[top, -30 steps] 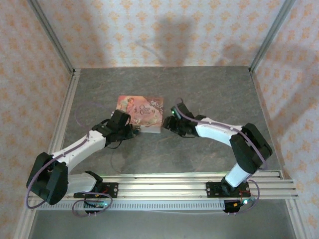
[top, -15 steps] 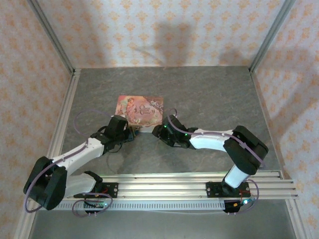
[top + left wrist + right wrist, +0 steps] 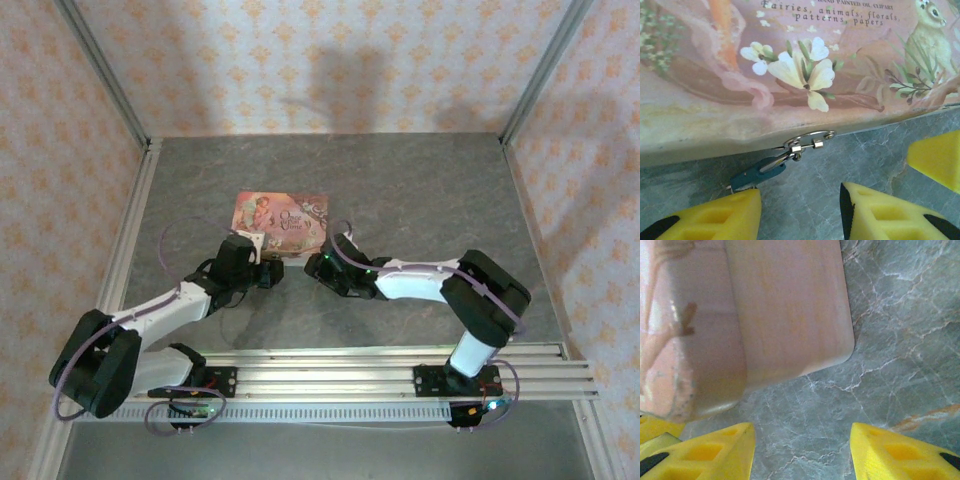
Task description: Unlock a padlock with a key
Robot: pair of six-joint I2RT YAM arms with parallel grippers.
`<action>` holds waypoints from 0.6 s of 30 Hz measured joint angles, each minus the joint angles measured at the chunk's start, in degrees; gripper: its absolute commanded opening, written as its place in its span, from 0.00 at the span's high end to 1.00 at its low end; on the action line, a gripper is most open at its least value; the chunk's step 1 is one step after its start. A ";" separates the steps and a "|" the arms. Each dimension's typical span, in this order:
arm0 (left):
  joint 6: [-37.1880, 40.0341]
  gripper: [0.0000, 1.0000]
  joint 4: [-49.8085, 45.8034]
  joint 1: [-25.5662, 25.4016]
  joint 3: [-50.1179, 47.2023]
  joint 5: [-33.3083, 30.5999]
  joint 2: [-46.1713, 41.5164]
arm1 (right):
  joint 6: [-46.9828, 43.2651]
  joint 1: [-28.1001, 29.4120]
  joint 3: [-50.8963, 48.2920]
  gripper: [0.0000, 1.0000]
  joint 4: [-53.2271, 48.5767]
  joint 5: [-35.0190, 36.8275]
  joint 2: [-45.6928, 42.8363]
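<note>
Padlock [image 3: 757, 172] hung off pink tin box [image 3: 790, 75] front edge, long axis slanting down-left, tip just beside one finger of left gripper [image 3: 797, 212], the nearer arm. Right gripper [image 3: 800, 455] sat at the box corner; both were spread, empty.

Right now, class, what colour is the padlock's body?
The padlock is dark teal-blue; the left wrist view shows it best.

Soft, even light; wrist close-ups slightly blurred, faint wall shadows.
</note>
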 measured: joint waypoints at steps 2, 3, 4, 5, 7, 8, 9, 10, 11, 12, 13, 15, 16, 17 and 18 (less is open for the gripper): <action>0.98 0.52 1.01 0.00 0.00 0.17 0.57 | -0.74 -0.13 0.70 0.47 -0.35 0.15 0.33; 1.40 0.52 1.57 0.00 0.00 0.42 0.83 | -1.18 -0.33 1.05 0.47 -0.46 0.15 0.42; 1.75 0.52 2.14 0.00 0.00 0.66 1.11 | -1.46 -0.59 1.29 0.47 -0.46 0.13 0.50; 2.21 0.52 2.73 0.00 0.00 0.98 1.53 | -1.79 -0.98 1.55 0.48 -0.46 0.13 0.63; 2.82 0.52 4.04 0.00 0.00 1.86 2.69 | -2.56 -1.90 1.77 0.47 -0.46 -0.07 0.90; 3.10 0.52 4.83 0.00 0.00 2.54 3.52 | -2.82 -2.40 1.86 0.47 -0.48 -0.11 1.09; 3.23 0.52 5.35 0.00 0.00 3.17 4.35 | -3.10 -2.82 1.92 0.47 -0.46 -0.17 1.29; 3.28 0.52 5.86 0.00 0.00 3.89 5.11 | -3.32 -3.28 1.95 0.47 -0.46 -0.31 1.46; 3.41 0.52 6.56 0.00 0.02 4.61 6.10 | -3.72 -3.72 1.95 0.47 -0.46 -0.37 1.64; 3.48 0.51 7.21 -0.02 0.02 5.49 7.04 | -3.98 -4.20 1.95 0.47 -0.52 -0.44 1.77; 3.63 0.51 7.63 -0.07 0.04 5.92 7.65 | -4.20 -4.57 1.95 0.47 -0.61 -0.52 1.81; 3.82 0.51 8.15 -0.17 0.13 6.95 8.52 | -4.74 -5.35 1.95 0.47 -0.83 -0.52 1.84; 3.89 0.51 8.35 -0.35 0.13 7.15 8.63 | -4.98 -5.60 1.95 0.47 -0.98 -0.52 1.84; 4.07 0.51 8.61 -0.44 0.13 7.32 8.59 | -5.25 -5.84 1.95 0.47 -1.18 -0.48 1.84; 4.22 0.51 8.76 -0.50 0.13 7.48 8.41 | -5.44 -5.99 1.95 0.47 -1.33 -0.48 1.81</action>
